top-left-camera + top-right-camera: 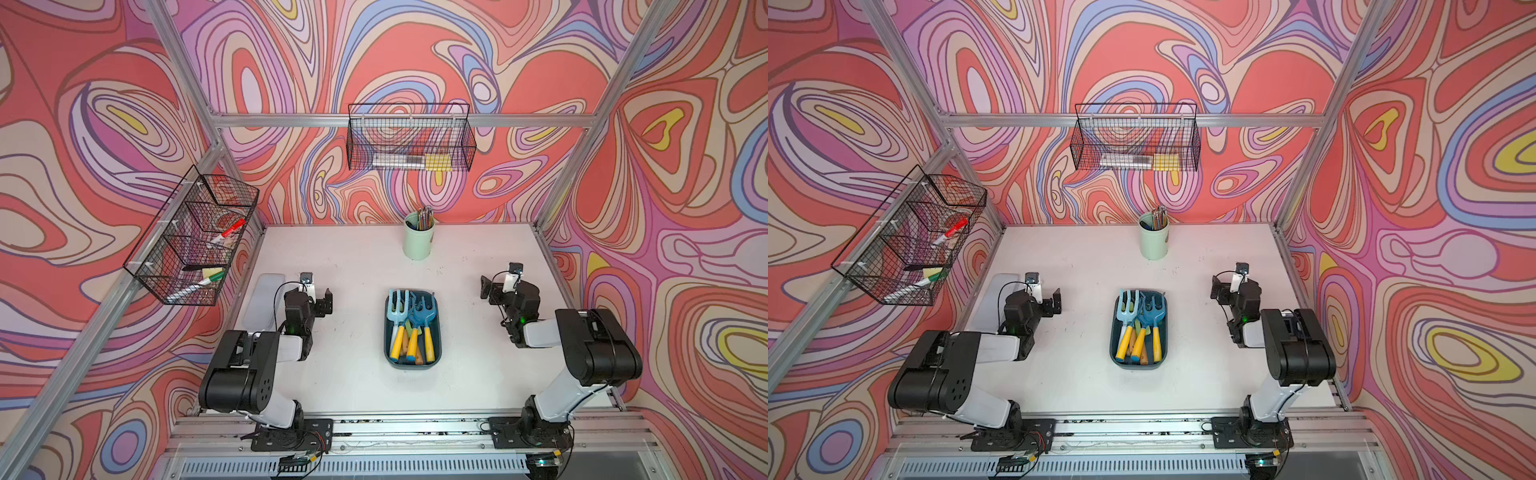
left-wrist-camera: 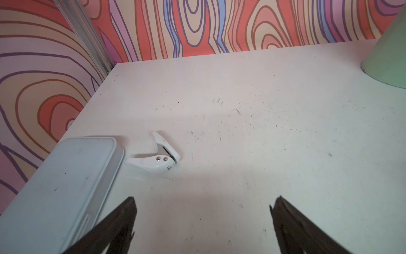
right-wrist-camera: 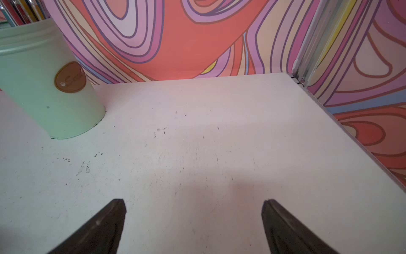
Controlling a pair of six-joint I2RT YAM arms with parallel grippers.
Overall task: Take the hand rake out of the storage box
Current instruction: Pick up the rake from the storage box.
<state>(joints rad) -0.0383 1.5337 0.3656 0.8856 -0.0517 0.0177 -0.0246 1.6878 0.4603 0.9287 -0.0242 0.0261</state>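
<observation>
The dark teal storage box (image 1: 411, 365) (image 1: 1138, 365) lies mid-table, holding several yellow-handled garden tools. Among them are a light blue hand rake (image 1: 397, 305) (image 1: 1127, 305) and a darker blue one (image 1: 424, 313) (image 1: 1152, 313), tines pointing to the back wall. My left gripper (image 1: 326, 301) (image 1: 1056, 301) (image 2: 204, 199) hovers left of the box, open and empty over bare table. On the box's right, my right gripper (image 1: 486, 286) (image 1: 1217, 289) (image 3: 194, 201) is also open and empty. Neither wrist view shows the box.
A pale grey lid (image 1: 264, 303) (image 2: 59, 187) lies by the left arm, with a small white clip-like tool (image 2: 158, 158) beside it. A mint-green cup (image 1: 417, 241) (image 3: 44, 88) of pencils stands at the back. Wire baskets (image 1: 191, 237) (image 1: 409, 139) hang on the left and back frame.
</observation>
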